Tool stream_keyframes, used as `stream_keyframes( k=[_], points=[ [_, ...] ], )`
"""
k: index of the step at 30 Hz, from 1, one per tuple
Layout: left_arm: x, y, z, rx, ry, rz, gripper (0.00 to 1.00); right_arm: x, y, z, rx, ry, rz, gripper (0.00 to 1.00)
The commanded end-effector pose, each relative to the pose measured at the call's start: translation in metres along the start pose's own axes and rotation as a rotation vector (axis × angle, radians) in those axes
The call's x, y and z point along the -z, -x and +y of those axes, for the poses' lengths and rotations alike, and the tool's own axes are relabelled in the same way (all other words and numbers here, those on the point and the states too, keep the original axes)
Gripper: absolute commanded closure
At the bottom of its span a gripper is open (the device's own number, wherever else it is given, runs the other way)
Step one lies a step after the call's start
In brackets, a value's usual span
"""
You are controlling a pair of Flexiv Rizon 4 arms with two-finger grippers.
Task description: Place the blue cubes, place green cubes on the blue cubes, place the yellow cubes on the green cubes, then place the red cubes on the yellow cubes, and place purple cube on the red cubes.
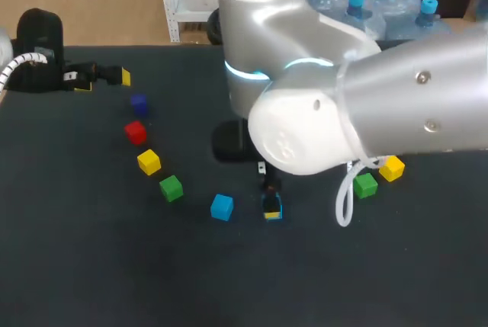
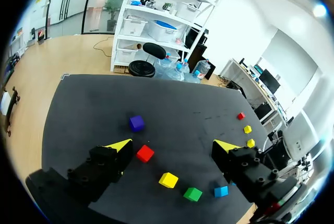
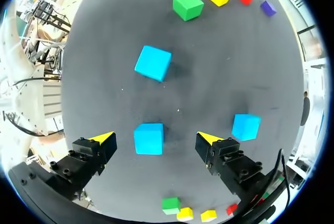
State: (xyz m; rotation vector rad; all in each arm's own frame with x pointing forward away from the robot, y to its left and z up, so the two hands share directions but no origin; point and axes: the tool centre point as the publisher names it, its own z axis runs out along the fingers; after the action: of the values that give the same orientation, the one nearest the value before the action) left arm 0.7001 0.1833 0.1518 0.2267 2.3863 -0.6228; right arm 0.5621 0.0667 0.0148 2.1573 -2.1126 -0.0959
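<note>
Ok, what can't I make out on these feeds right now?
Head view: the right arm blocks the centre, hiding one blue cube and most of the right pincer.
Right wrist view: the red cube by that pincer is tiny and partly hidden behind it.
Left wrist view: the far yellow cubes are too small to judge their spacing.

Nothing readable is appearing in any of the three views: no text, label, number or sign is showing clearly enough to make out.
</note>
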Motion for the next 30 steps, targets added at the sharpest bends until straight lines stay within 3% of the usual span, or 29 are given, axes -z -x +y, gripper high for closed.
stream_keyframes(
  k=[1,8,11,12,13,15,16,18,30],
  points=[
    [0.000,-0.001,0.002,-0.001,-0.009,-0.006,0.00,-0.006,-0.003,0.002,-0.001,-0.013,-0.004,0.00],
    [0.000,-0.001,0.002,-0.001,-0.009,-0.006,0.00,-0.013,-0.002,-0.002,0.010,-0.007,0.007,0.00],
    [0.000,-0.001,0.002,-0.001,-0.009,-0.006,0.00,-0.014,-0.003,-0.003,0.010,-0.004,0.010,0.14],
    [0.000,-0.001,0.002,-0.001,-0.009,-0.006,0.00,-0.015,-0.003,-0.003,0.011,-0.004,0.013,0.38],
    [0.000,-0.001,0.002,-0.001,-0.009,-0.006,0.00,-0.015,-0.003,-0.003,0.011,-0.004,0.014,0.52],
    [0.000,-0.001,0.002,-0.001,-0.009,-0.006,0.00,-0.016,-0.003,-0.004,0.011,-0.002,0.018,0.63],
    [0.000,-0.001,0.002,-0.001,-0.009,-0.006,0.00,-0.016,-0.003,-0.004,0.012,-0.001,0.019,0.78],
    [0.000,-0.001,0.002,-0.001,-0.009,-0.006,0.00,-0.017,-0.003,-0.004,0.014,0.002,0.022,0.97],
    [0.000,-0.001,0.002,-0.001,-0.009,-0.006,0.00,-0.004,-0.017,-0.002,-0.021,-0.003,0.023,1.00]
  ],
)
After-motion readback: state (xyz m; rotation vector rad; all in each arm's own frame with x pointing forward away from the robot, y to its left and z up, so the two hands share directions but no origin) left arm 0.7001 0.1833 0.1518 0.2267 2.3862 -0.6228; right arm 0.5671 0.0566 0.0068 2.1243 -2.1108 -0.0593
